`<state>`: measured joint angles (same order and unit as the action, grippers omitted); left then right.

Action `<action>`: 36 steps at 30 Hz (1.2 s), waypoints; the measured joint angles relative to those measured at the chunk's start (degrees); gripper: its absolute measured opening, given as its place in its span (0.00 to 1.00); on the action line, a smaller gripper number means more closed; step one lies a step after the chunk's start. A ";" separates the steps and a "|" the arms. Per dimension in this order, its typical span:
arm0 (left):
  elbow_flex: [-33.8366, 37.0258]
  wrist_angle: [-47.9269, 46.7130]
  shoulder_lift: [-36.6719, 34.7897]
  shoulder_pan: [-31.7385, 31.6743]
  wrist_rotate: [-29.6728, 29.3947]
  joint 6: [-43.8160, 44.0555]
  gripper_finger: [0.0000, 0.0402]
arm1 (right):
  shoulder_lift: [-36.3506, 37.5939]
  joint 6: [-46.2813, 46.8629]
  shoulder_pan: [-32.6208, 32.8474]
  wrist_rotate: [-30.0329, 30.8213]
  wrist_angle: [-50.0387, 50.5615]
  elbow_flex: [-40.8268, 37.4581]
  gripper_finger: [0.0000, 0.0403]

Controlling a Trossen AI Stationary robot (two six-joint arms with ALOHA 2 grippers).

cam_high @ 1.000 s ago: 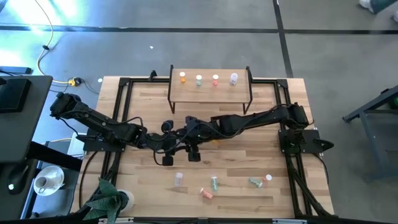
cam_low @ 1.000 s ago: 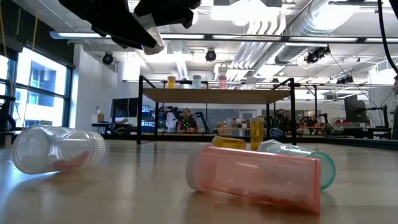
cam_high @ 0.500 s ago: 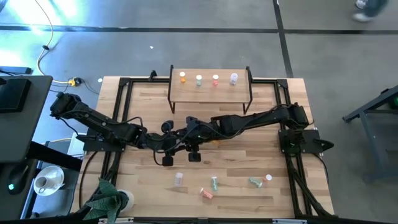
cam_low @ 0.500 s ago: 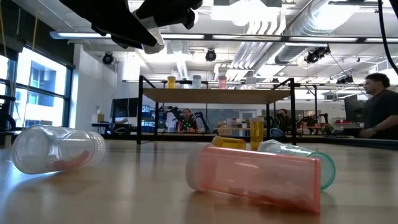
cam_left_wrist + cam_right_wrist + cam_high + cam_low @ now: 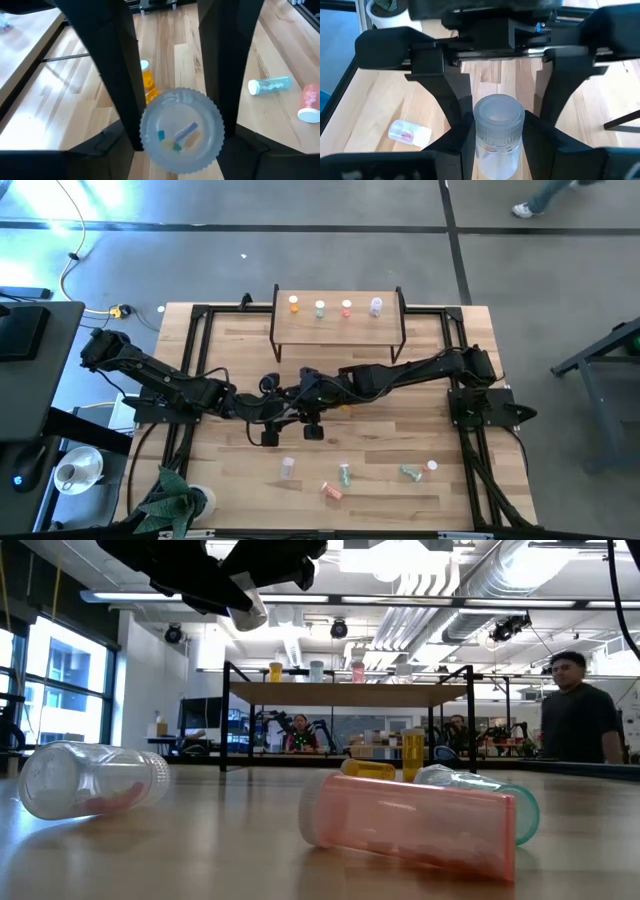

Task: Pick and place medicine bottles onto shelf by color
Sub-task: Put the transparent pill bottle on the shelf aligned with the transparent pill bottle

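Clear bottle (image 5: 498, 135): light, rigid, slick; clamped by right gripper (image 5: 497, 132), left gripper (image 5: 181, 131) fingers spread alongside; best gripped mid-body.

Illumination is bright and even. Glare washes the floor (image 5: 40, 220) blue-white in the high view. Low view: near bottles blur. Wrist views: the fingers (image 5: 120, 75) are soft-edged.

Four capped medicine bottles (image 5: 334, 307), orange, green, pink and clear, stand upright in a row on the shelf (image 5: 338, 326), a clear bottle (image 5: 498, 131) sits between both hands, and others lie tipped on the bench near its front edge.
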<state>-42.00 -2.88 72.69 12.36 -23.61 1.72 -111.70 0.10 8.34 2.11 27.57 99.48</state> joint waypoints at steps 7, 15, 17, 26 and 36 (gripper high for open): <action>0.00 -0.74 -0.98 0.00 0.02 0.07 0.63 | 2.43 0.02 0.00 2.52 4.81 1.20 0.29; -0.02 -2.88 -4.21 0.00 -0.01 0.15 0.63 | 9.70 1.46 0.56 9.77 10.57 2.68 0.29; -0.02 -3.48 -4.91 0.00 0.01 0.15 0.63 | 11.84 1.44 0.83 12.31 12.10 2.71 0.29; -0.02 -3.75 -5.29 -0.01 0.48 -0.42 0.63 | 18.53 3.04 2.15 26.58 19.39 2.80 0.29; -0.02 -3.77 -5.29 -0.01 0.50 -0.42 0.63 | 19.78 10.57 1.86 35.29 26.70 -3.39 0.29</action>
<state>-42.02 -6.65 67.40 12.35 -23.11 1.30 -91.92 10.67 10.20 37.40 54.27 96.10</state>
